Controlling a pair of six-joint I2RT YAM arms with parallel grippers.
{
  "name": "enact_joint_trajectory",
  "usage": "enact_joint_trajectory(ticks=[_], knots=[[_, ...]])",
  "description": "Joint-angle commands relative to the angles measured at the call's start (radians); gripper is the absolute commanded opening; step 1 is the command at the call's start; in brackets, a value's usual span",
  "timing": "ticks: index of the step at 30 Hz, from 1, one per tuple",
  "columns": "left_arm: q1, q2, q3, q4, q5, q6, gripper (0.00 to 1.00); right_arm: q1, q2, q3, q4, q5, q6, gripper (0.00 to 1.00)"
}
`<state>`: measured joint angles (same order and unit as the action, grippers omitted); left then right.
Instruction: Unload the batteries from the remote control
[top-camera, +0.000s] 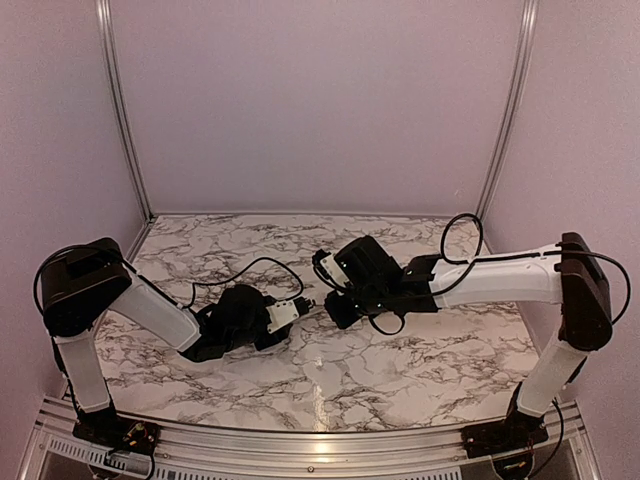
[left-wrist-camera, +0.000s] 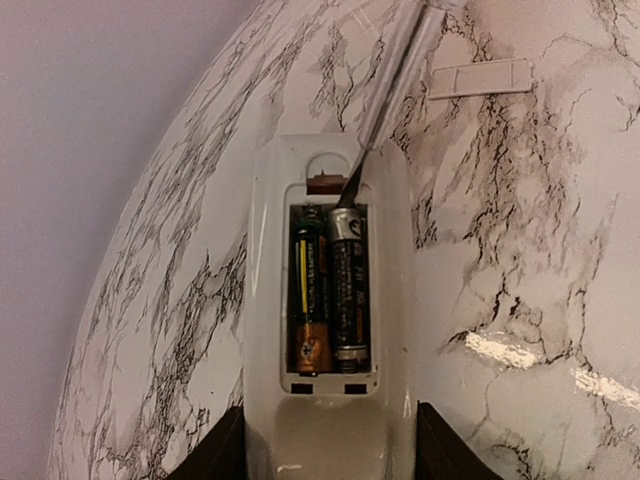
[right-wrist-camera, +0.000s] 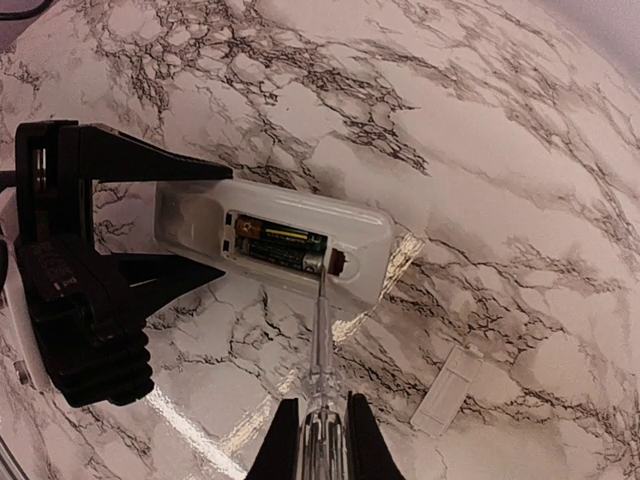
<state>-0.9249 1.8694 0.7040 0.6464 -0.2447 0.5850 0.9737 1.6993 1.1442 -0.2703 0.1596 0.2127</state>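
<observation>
Closest to the lens in the right wrist view were the black fingers of the right gripper (right-wrist-camera: 312, 440), pinched tight on the clear handle of a thin pen-like rod (right-wrist-camera: 319, 340), so that claw was closed on the tool and nothing else. The rod ran straight away from it, down into the open bay of the remote control (right-wrist-camera: 365, 235). The left gripper (left-wrist-camera: 330, 455) had the remote clamped across its width at one end, jaws roughly half apart with the white body filling the gap. I couldn't tell if the remote sat flat on the marble table (right-wrist-camera: 500, 150) or hung just above it. Both batteries (left-wrist-camera: 348, 285) were seated in the bay, side by side, lengthwise along the remote. The bit that mattered: the rod's tip touched the metal end of one battery at the end of the bay farthest from the left claw. My guess is any prying would have to lift that far end up first, with the right arm working and the left one only holding. The small white cover piece (left-wrist-camera: 480, 78) lay on the table beyond the remote, well apart.
</observation>
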Motion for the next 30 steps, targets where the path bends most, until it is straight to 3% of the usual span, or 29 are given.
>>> enact_joint_trajectory(ticks=[1,19,30], knots=[[-0.008,0.014,0.018,-0.007,0.002,0.001,0.00,0.007,0.033,0.025,0.003,0.006,0.015,0.00],[-0.012,0.010,0.015,-0.005,0.011,0.006,0.00,0.007,0.092,0.027,0.058,-0.044,0.029,0.00],[-0.017,0.018,0.018,-0.007,0.010,0.009,0.00,0.008,0.130,0.084,-0.001,0.030,0.024,0.00]])
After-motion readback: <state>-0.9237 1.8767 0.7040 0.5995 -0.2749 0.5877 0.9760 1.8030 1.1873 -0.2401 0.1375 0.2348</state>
